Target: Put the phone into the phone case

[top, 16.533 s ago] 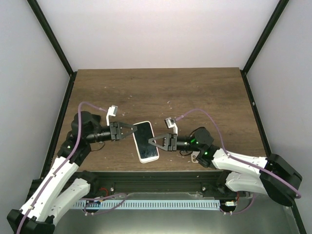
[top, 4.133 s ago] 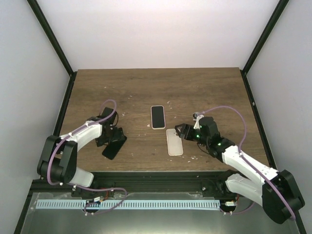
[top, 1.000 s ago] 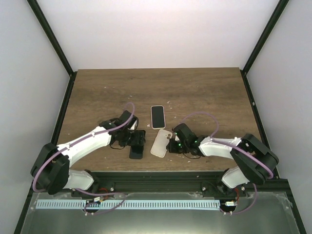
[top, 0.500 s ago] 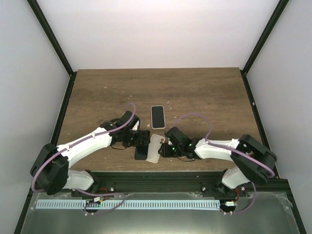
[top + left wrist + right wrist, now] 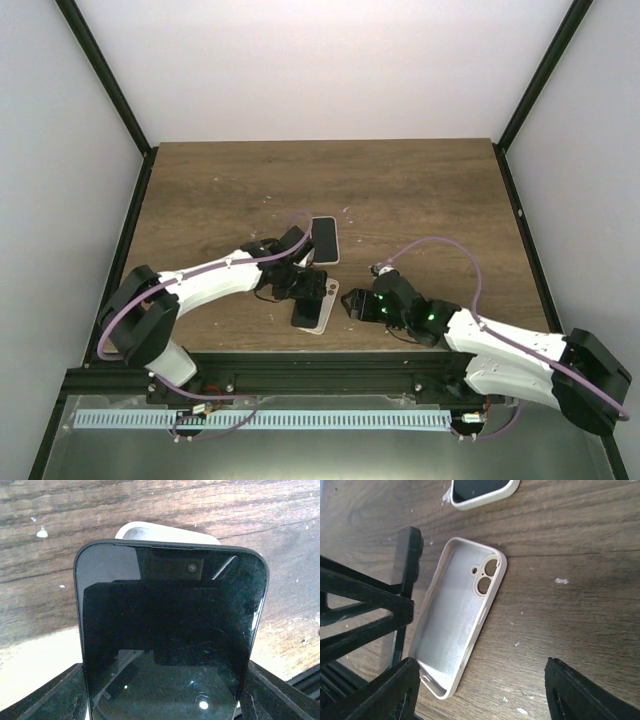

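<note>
The phone (image 5: 170, 640) is a glossy black slab, and my left gripper (image 5: 165, 700) is shut on its long sides. In the top view the phone (image 5: 306, 292) hangs over the left part of the phone case (image 5: 330, 295), held by the left gripper (image 5: 290, 285). The right wrist view shows the empty cream case (image 5: 457, 625) lying hollow side up, with the phone (image 5: 405, 580) tilted on edge along its left wall. My right gripper (image 5: 480, 700) stands open just short of the case's near end, gripping nothing. It sits right of the case (image 5: 352, 305).
A second phone in a cream case (image 5: 323, 240) lies screen up just beyond the left gripper, also seen at the top of the right wrist view (image 5: 482, 492). The wooden table (image 5: 420, 190) ends in a black front rail (image 5: 320, 365) close in front of the case.
My right gripper has opened, let go of the case and drawn back to the right. The left arm has carried the phone rightward to the case.
</note>
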`<state>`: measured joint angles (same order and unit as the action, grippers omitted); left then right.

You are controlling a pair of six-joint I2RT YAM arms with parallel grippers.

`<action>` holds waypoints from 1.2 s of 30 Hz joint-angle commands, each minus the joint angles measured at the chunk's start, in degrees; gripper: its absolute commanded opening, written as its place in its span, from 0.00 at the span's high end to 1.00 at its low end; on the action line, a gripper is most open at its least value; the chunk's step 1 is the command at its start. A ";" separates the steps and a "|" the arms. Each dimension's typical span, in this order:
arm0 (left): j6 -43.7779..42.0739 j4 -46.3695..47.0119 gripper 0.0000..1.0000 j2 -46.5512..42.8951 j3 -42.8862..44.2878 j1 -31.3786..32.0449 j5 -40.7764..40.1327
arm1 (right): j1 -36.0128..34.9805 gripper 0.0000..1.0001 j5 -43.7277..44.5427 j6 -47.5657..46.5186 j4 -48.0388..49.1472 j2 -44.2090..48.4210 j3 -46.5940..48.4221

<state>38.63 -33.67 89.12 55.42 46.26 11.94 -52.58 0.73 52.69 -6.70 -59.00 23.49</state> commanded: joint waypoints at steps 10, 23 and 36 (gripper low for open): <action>-2.49 -4.20 0.47 7.38 6.43 2.96 -4.28 | 0.22 0.29 8.11 2.72 -4.14 9.05 -2.07; -3.15 -7.70 0.37 11.41 10.86 4.50 -6.11 | 0.36 0.28 7.92 2.77 -3.58 9.50 -3.14; -3.53 -8.60 0.13 12.24 11.53 4.89 -6.01 | 0.37 0.28 7.71 2.99 -3.43 10.66 -3.80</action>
<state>35.53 -41.80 101.14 65.28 50.81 6.11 -52.31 6.79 55.13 -10.24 -49.19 20.05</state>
